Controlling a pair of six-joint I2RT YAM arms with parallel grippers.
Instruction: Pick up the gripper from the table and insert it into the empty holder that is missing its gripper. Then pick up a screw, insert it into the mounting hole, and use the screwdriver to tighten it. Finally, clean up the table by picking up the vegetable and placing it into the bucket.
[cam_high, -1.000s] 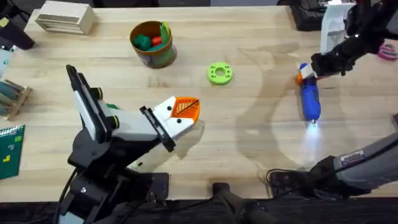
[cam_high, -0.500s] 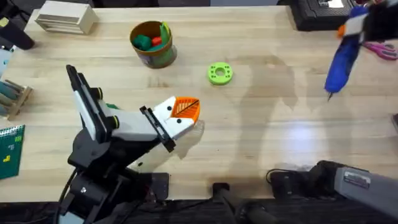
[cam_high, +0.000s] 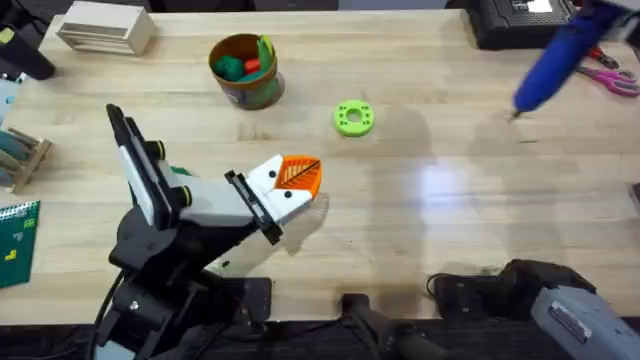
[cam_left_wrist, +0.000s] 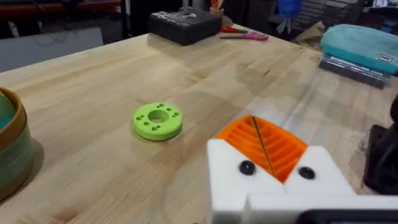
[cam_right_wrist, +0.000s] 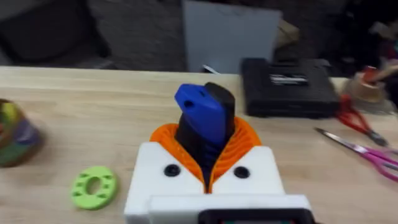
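Note:
My right gripper (cam_right_wrist: 206, 152) is shut on the blue screwdriver (cam_right_wrist: 203, 112), its orange pads clamping the body. In the overhead view the screwdriver (cam_high: 552, 62) hangs tilted above the table's (cam_high: 450, 210) far right, tip pointing down-left. My left gripper (cam_left_wrist: 260, 142) rests low at the near left, its two orange ribbed pads pressed together with nothing between them. They sit in white holders (cam_left_wrist: 273, 183) that show two dark screw heads. From above I see the orange gripper (cam_high: 298, 173) seated in its mount. The bucket (cam_high: 243, 72) stands at the far left-centre with a dark-green vegetable (cam_high: 231, 67) inside.
A bright green disc with holes (cam_high: 353, 118) lies mid-table. Pink-handled scissors (cam_high: 610, 78) and a black box (cam_high: 520, 20) are at the far right. A white slatted box sits far left, and a small rack (cam_high: 20, 155) is at the left edge.
The right gripper has lifted the blue screwdriver off the table and carried it up toward the far right. The left arm has not moved.

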